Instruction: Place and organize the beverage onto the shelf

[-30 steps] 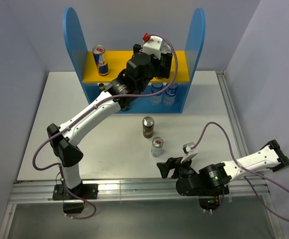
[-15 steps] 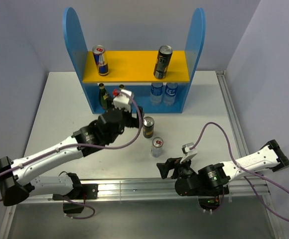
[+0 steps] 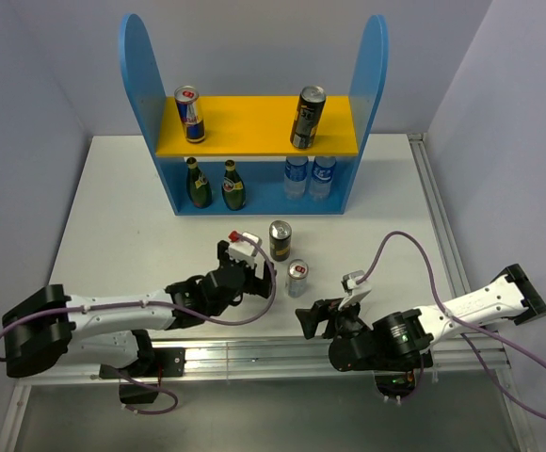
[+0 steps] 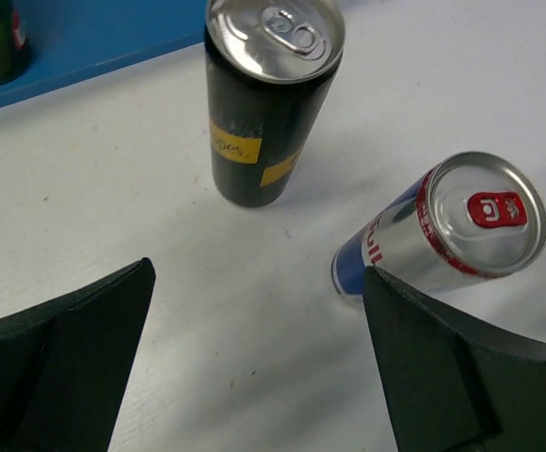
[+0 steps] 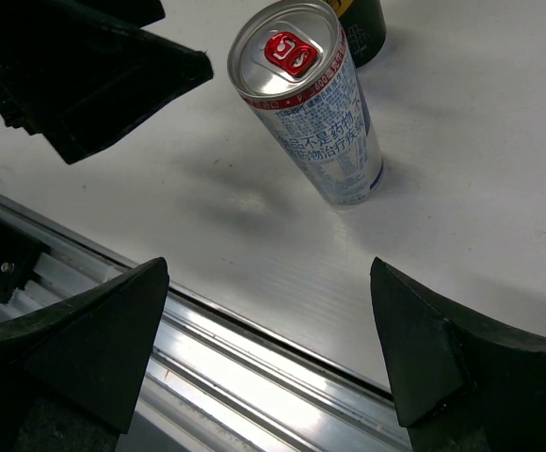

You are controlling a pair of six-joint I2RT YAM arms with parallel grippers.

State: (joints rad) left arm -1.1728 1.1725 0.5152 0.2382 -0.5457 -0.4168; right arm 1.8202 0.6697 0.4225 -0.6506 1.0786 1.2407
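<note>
The shelf [image 3: 141,85] stands at the back of the table. On its yellow upper board are a blue-silver can [image 3: 189,113] and a tall dark can [image 3: 308,118]. Two green bottles [image 3: 197,184] [image 3: 233,185] stand on the lower level. A second dark can [image 3: 280,240] [image 4: 271,94] and a silver can [image 3: 297,278] [image 4: 442,226] [image 5: 315,104] stand upright on the table. My left gripper [image 3: 260,269] [image 4: 257,282] is open and empty, low over the table just short of both cans. My right gripper [image 3: 313,315] [image 5: 268,273] is open and empty at the near edge, below the silver can.
Two clear water bottles with blue labels [image 3: 297,176] [image 3: 323,175] fill the right side of the shelf's lower level. A metal rail [image 3: 254,353] [image 5: 254,367] runs along the table's near edge. Grey walls close in the left and right sides.
My left arm has drawn back from the upper board, leaving the tall dark can there. It has swung down to the front of the table by the two loose cans. The right arm has stayed still.
</note>
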